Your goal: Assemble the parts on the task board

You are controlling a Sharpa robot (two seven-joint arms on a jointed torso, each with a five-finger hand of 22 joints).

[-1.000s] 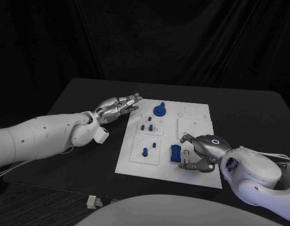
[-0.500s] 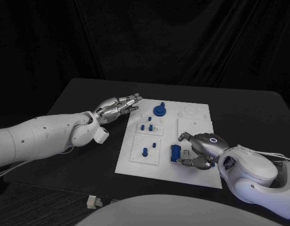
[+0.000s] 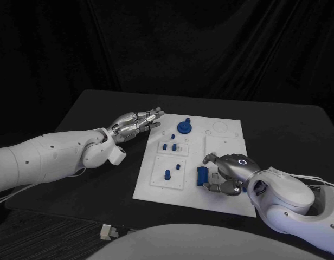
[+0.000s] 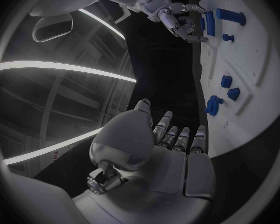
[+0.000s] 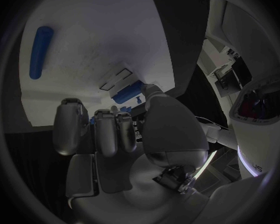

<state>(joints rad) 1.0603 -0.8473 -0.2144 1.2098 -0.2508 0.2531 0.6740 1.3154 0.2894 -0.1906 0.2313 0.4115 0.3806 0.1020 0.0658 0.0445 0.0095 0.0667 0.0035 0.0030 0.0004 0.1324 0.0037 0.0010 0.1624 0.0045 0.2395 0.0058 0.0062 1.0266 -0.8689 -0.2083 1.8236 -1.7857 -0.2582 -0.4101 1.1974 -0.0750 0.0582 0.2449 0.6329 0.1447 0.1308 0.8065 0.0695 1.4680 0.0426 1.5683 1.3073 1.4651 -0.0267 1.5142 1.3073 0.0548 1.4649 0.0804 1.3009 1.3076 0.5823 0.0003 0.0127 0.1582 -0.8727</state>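
Note:
The white task board (image 3: 223,145) lies mid-table. A blue knobbed part (image 3: 184,127) stands at its far edge, with small blue pegs (image 3: 169,146) behind a longer blue peg (image 3: 167,174). A blue block (image 3: 202,176) lies near the front edge. My right hand (image 3: 228,174) hovers over the board just right of this block, fingers curled, fingertips at the blue block (image 5: 129,92); whether it grips is hidden. The long peg (image 5: 39,52) lies farther off. My left hand (image 3: 136,123) hovers at the board's far left edge, fingers straight and together, holding nothing.
In the left wrist view, my left hand (image 4: 171,144) points along the board's edge (image 4: 264,50), past the knobbed part (image 4: 212,104), toward my right hand (image 4: 177,17). Bare black table (image 3: 292,130) surrounds the board.
My right hand has shifted a little to the left, closer to the blue block, with its fingers curling in. The left arm has not moved.

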